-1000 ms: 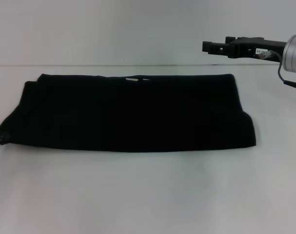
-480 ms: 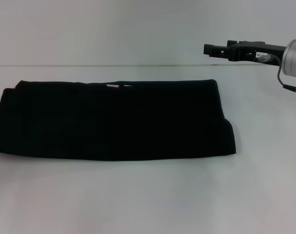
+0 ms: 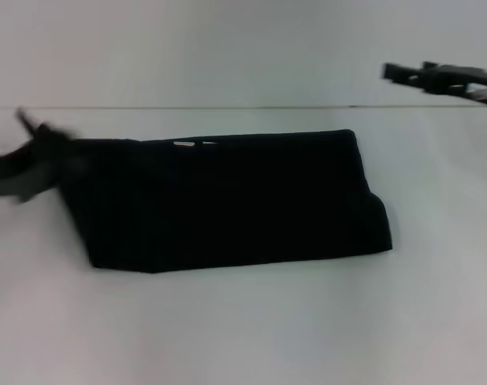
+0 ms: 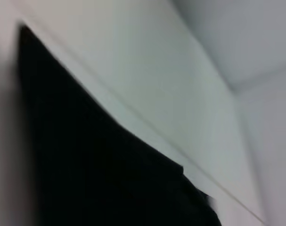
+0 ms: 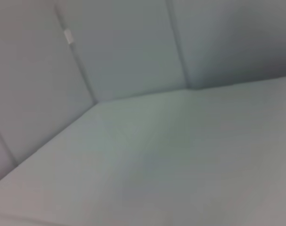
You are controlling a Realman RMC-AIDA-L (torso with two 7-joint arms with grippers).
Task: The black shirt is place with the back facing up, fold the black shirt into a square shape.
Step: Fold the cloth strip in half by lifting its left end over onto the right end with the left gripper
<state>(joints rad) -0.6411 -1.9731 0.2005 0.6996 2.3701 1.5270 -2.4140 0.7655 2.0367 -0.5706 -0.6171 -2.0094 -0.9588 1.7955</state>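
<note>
The black shirt (image 3: 227,200) lies on the white table as a wide folded band, with a small pale label (image 3: 191,144) at its far edge. My left gripper (image 3: 38,140) is a motion-blurred streak at the shirt's left end, touching or just beside the cloth there. The left wrist view shows the black shirt (image 4: 86,179) close below against the table. My right gripper (image 3: 397,73) hangs high at the far right, well clear of the shirt; its wrist view shows only bare table and wall.
The white table (image 3: 243,329) stretches around the shirt, with bare surface in front and to the right. Its surface goes on beyond a seam just behind the shirt.
The shirt's left end, which reached the picture's left edge, now stops well inboard, so the band is shorter. My left arm has swung into view at that end. The right gripper moved right.
</note>
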